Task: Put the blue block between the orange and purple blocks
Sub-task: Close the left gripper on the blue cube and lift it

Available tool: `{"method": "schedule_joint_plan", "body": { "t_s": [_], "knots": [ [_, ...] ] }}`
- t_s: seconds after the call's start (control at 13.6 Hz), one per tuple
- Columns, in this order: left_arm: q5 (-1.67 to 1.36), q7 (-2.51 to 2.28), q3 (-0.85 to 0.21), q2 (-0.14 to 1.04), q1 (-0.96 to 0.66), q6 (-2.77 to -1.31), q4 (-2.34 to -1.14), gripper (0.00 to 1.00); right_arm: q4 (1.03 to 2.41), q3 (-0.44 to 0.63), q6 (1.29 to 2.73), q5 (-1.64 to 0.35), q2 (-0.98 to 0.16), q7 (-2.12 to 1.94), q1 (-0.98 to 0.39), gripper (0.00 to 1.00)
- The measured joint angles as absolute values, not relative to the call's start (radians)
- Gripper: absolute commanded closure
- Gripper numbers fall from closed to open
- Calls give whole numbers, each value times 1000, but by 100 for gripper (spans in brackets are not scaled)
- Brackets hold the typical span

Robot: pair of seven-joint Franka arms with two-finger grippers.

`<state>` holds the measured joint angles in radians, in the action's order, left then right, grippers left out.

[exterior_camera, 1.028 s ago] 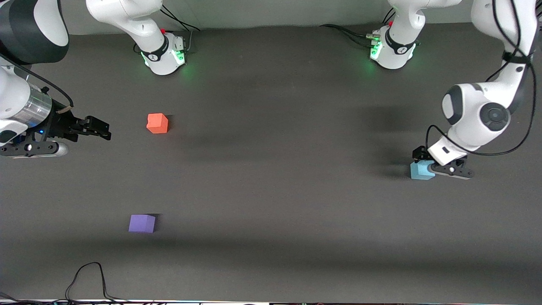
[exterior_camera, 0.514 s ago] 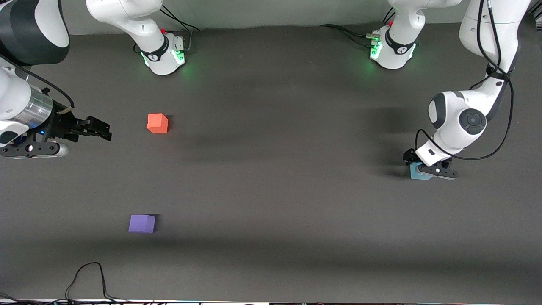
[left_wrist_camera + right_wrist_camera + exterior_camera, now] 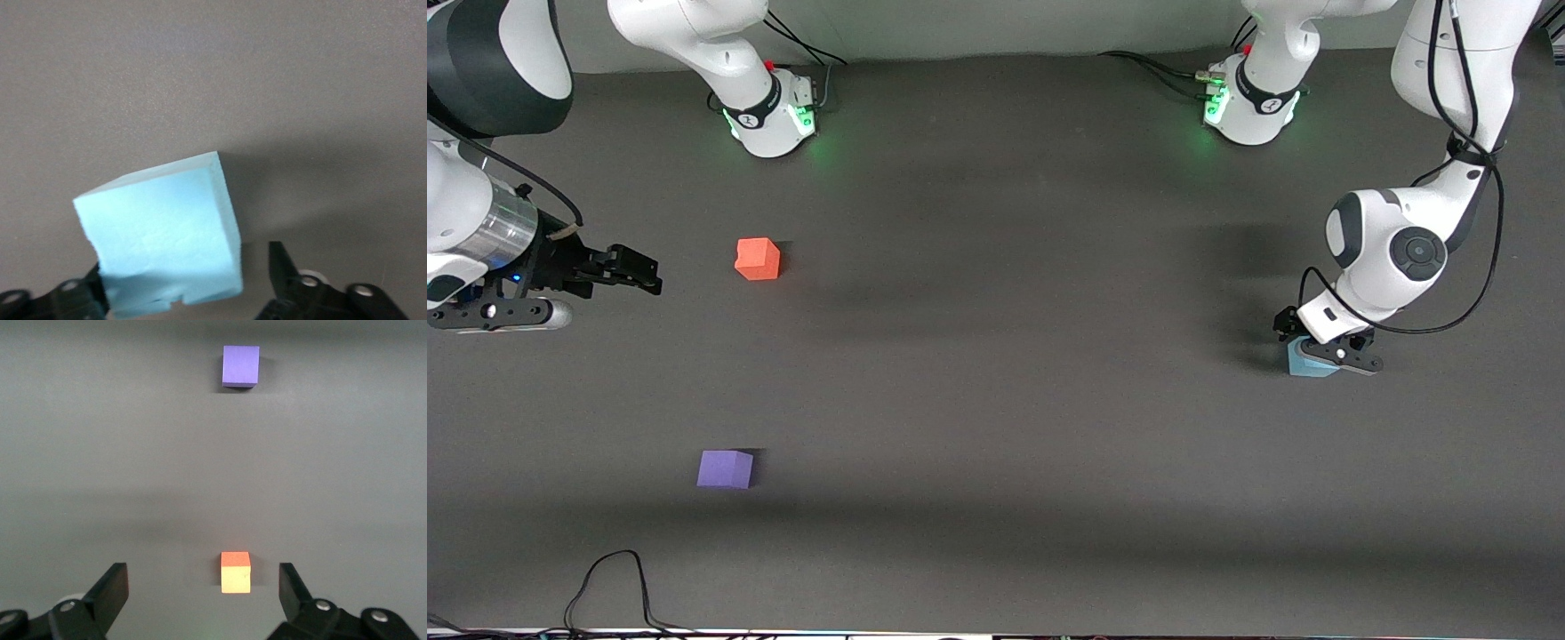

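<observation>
Barely beginning — left gripper (image 3: 1323,348) spread around blue block (image 3: 1309,363) near the worktop's left-arm edge, not yet pinching; right gripper (image 3: 639,271) waiting, spread — orange block (image 3: 758,259), purple block (image 3: 725,468) gap unfilled.

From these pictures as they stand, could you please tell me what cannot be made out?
- Blue block, front view: mostly covered by the left gripper above it.
- Left gripper's grip, left wrist view: one finger stands apart from the block; the other side's contact is hidden by the block.
</observation>
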<state>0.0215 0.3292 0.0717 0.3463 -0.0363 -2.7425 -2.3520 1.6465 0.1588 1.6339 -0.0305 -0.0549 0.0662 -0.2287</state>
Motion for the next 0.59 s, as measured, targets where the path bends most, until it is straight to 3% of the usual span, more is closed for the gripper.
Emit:
{"method": "schedule_joint_plan", "body": {
  "t_s": [0.07,0.59],
  "knots": [
    [21,329,72,346,-36,-2743,-2352,77,1647,159,1634,-31,-55,66,-229,0],
    [18,326,73,338,-35,-2640,-2285,78,1647,159,1634,-31,-55,66,-229,0]
  ]
}}
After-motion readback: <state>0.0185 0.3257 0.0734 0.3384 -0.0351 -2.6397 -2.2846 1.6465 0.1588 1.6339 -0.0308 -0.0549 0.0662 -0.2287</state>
